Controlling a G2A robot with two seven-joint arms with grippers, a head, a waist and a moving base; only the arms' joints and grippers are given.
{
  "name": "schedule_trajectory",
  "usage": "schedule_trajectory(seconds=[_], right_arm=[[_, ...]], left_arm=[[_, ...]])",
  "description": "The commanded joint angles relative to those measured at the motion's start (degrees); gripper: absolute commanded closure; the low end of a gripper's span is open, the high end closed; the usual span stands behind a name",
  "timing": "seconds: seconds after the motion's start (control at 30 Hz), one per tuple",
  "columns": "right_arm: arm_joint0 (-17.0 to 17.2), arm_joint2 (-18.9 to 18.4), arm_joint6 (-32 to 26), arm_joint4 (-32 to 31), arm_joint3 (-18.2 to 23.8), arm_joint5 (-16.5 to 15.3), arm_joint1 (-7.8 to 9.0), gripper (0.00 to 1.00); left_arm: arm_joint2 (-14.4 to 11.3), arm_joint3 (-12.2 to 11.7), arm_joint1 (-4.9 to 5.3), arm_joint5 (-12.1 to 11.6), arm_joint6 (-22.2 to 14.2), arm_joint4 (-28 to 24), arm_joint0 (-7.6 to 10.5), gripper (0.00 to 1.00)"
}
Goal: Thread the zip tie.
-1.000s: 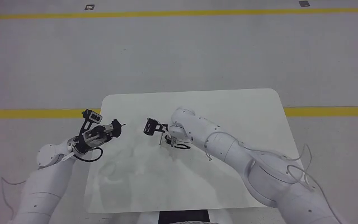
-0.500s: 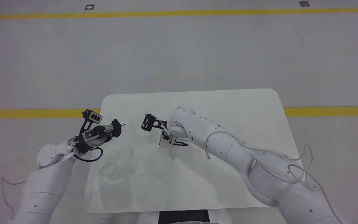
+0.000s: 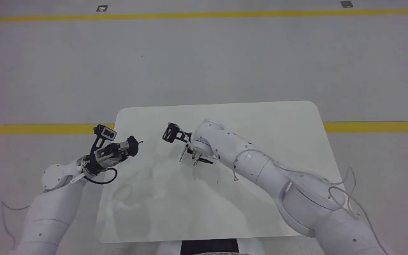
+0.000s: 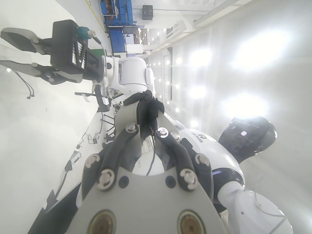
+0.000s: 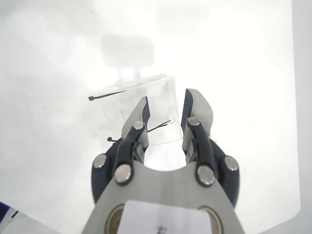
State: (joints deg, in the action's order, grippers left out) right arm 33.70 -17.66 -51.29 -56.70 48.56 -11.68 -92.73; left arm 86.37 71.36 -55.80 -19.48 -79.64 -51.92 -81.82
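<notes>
My left gripper (image 3: 134, 145) hangs over the table's left edge, shut on a thin black zip tie (image 4: 153, 152) that runs back between its dark-wrapped fingertips (image 4: 146, 101). My right gripper (image 5: 165, 96) points down at mid-table (image 3: 193, 157), open, just above a small clear box (image 5: 168, 91). One black zip tie (image 5: 117, 93) lies across the box's far edge, its head on the table. A second zip tie (image 5: 159, 125) lies by one finger, partly hidden under it. The left wrist view shows the right gripper (image 4: 7, 48) open above the table.
The white table (image 3: 274, 127) has rounded corners and is bare around the clear box. Its right half and front offer free room. A yellow floor line (image 3: 363, 127) runs behind the table.
My right arm's wrist has shifted slightly toward the back of the table, its gripper still open over the box. The left arm has stayed still.
</notes>
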Motion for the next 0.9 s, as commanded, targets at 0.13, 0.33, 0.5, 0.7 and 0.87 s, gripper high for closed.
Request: schedule_trajectory(seconds=[0.13,0.33,0.5,0.7,0.87], right_arm=[[0.4,-1.1,-1.0,-1.0,-0.1,0.6,-0.29,0.68],[0.6,-2.0,-3.2,-1.8,-1.2,1.2,-0.76,0.73],[0.8,-2.7,-3.9,-2.5,-2.1,2.0,-1.37,0.78],[0.9,-3.2,-4.3,-3.1,-3.3,1.4,-2.09,0.82],[0.9,-3.6,-4.1,-3.6,-4.7,0.3,-2.73,0.81]], left_arm=[[0.0,0.0,0.0,0.0,0.0,0.0,0.0,1.0],[0.0,0.0,0.0,0.0,0.0,0.0,0.0,1.0],[0.0,0.0,0.0,0.0,0.0,0.0,0.0,1.0],[0.0,0.0,0.0,0.0,0.0,0.0,0.0,1.0],[0.0,0.0,0.0,0.0,0.0,0.0,0.0,1.0]])
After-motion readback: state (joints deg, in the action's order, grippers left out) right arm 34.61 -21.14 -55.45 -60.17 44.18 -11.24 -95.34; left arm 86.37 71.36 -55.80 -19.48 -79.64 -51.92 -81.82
